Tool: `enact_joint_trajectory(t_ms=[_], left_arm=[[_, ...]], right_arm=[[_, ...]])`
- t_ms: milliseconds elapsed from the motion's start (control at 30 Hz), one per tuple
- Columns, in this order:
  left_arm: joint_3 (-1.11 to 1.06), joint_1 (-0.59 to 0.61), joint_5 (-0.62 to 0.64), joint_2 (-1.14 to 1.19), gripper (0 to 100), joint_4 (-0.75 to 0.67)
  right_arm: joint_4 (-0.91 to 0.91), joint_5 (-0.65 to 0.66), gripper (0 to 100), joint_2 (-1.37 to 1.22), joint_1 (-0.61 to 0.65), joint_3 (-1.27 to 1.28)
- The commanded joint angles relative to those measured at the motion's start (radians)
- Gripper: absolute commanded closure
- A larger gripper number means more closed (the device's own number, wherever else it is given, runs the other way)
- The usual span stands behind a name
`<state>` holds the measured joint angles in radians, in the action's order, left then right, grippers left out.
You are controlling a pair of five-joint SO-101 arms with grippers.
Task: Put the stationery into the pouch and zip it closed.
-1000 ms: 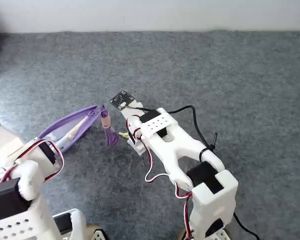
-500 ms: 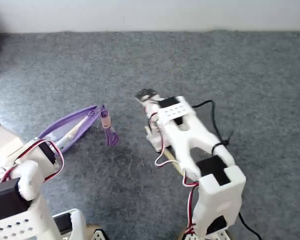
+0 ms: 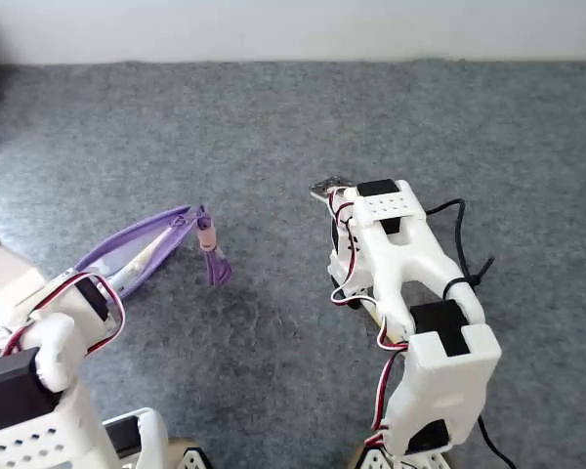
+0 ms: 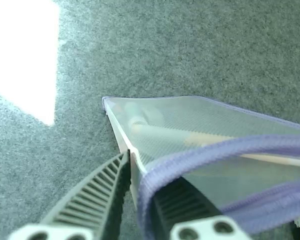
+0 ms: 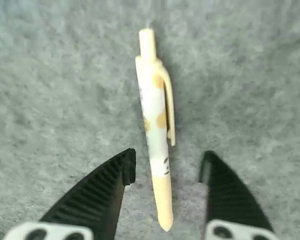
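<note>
Grey carpet (image 3: 273, 127) everywhere, that's the work surface here. The right gripper (image 5: 166, 157) has its jaws spread wide, and the pen (image 5: 152, 110) lies flat on the carpet right in the gap between them. It's a cream one with yellowish blotches and a clip. It runs lengthwise along the gap, clip end poking out past the fingertips and the other end back toward the gripper's base. Neither jaw touches it, there's carpet showing on both sides, though it sits a bit closer to one jaw than the other.

Over on the other side, the left gripper (image 4: 140, 172) has its jaws pressed together on the pouch (image 4: 200, 130), pinching the edge at one corner with the purple zip band draped over one finger. The rest of the translucent pouch fans out beyond the fingertips, and through the mesh you can make out a pale stick-shaped item (image 4: 190, 137) lying inside.

From the high view the pouch (image 3: 137, 249) is gaping open along its zipper, with a purple tassel (image 3: 213, 262) hanging off the far end. It's well apart from the right arm (image 3: 391, 244).
</note>
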<state>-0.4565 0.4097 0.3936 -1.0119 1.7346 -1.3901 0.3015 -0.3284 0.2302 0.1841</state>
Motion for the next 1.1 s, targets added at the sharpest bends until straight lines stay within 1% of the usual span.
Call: enact_joint_trajectory(t_ms=[0, 167, 400, 467, 567, 600, 633, 700, 800, 1067], left_arm=[[0.008, 0.0, 0.009, 0.005, 99, 0.011], [0.008, 0.0, 0.009, 0.003, 99, 0.014], [0.008, 0.0, 0.009, 0.003, 99, 0.015], [0.008, 0.0, 0.009, 0.0, 99, 0.015], [0.008, 0.0, 0.009, -0.026, 99, 0.014], [0.007, 0.0, 0.009, -0.032, 99, 0.014], [0.005, 0.0, 0.009, -0.04, 99, 0.015], [0.005, 0.0, 0.009, -0.048, 99, 0.015], [0.004, 0.0, 0.009, -0.051, 99, 0.015], [0.005, 0.0, 0.009, -0.051, 99, 0.015]], right_arm=[[0.054, 0.008, 75.7, 0.047, 0.041, -0.04], [0.174, 0.011, 75.7, 0.005, 0.074, -0.04], [0.188, 0.017, 76.5, -0.085, 0.07, -0.04], [0.186, 0.017, 82.7, -0.093, 0.061, -0.037], [0.186, 0.017, 98.4, -0.091, 0.056, -0.037], [0.185, 0.017, 99.5, -0.09, 0.054, -0.038], [0.174, 0.017, 96.9, -0.082, 0.053, -0.038], [0.13, 0.017, 95.3, -0.051, 0.056, -0.038], [0.081, 0.014, 99.0, 0.025, 0.062, -0.038], [-0.102, 0.015, 99.0, 0.357, 0.062, -0.038]])
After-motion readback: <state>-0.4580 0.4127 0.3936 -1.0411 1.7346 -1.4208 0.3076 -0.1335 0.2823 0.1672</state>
